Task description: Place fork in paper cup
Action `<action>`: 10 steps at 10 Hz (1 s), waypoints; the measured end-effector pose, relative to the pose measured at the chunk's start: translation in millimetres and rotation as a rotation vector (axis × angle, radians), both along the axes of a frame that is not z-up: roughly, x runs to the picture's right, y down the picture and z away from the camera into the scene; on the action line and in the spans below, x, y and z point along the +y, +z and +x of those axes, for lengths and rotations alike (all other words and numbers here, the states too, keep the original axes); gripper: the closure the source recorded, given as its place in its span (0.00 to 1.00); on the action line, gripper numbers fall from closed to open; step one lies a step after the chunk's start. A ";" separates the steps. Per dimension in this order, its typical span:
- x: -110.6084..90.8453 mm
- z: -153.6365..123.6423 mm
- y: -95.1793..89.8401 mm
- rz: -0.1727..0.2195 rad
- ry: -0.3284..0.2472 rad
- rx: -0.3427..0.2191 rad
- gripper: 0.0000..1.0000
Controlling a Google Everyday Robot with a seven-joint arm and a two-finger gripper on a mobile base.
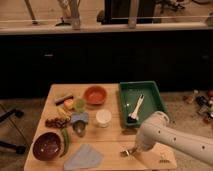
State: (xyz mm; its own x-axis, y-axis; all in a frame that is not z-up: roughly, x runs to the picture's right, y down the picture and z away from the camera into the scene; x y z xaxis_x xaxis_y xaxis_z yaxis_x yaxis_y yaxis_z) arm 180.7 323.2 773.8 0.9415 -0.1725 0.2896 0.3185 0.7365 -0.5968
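With the claw pinched shut on the slim silvery metal fork at its tips, gotta lift straight up before swinging to the short white round paper cup back-left of it

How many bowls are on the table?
2. The orange bowl is at the back, left of the green tray; the dark red bowl at the front left corner. The tool, front right, is shut on the fork. The arm could hide another.
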 end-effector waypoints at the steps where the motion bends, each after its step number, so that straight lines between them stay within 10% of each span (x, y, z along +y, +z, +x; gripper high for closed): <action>1: -0.2 -0.9 2.1 0.006 0.005 0.001 1.00; 10: -9.7 -2.1 -20.1 0.051 0.003 -0.020 1.00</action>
State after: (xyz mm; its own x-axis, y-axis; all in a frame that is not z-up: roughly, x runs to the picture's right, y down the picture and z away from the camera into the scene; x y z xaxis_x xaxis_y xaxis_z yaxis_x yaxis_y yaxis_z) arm 178.7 313.5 753.7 0.9362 -0.1843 0.2993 0.3274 0.7670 -0.5519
